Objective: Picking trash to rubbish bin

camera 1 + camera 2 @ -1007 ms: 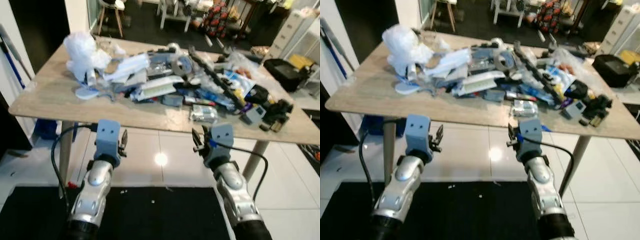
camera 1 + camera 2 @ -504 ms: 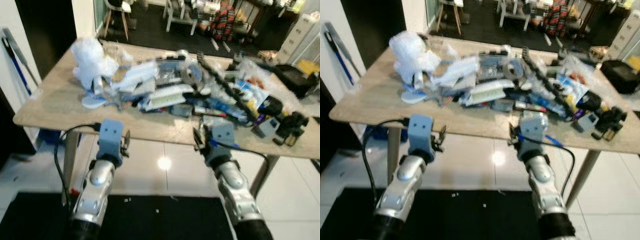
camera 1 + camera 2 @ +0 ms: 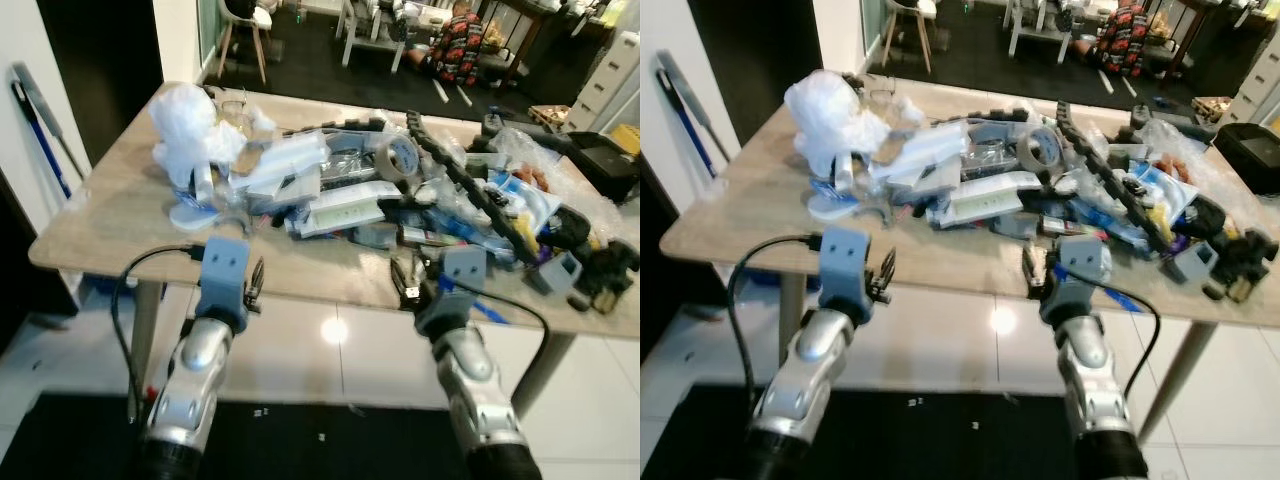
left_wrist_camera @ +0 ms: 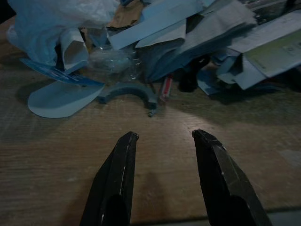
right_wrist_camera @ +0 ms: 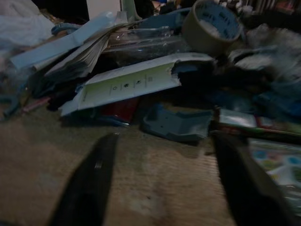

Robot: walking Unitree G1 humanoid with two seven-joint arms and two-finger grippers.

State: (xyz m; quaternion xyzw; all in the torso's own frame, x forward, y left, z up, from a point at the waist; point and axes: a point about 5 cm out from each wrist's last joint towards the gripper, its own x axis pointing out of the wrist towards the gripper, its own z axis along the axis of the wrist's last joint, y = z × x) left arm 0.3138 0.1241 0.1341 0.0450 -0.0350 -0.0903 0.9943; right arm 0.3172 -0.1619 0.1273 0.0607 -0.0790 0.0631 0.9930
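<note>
Both grippers are spread and empty at the table (image 3: 100, 215) edge — the left gripper (image 4: 164, 136) should advance onto the curved grey scrap (image 4: 128, 91) just ahead of its fingertips, while the right gripper (image 5: 162, 136) faces the torn card box (image 5: 127, 82).

Two silver arms with blue wrist blocks, black cables, black jaws.

Free room: bare strip of table (image 3: 110, 215) along near edge.
Obstacle: trash pile (image 3: 400, 195) heaped across middle, blocking farther reach.
</note>
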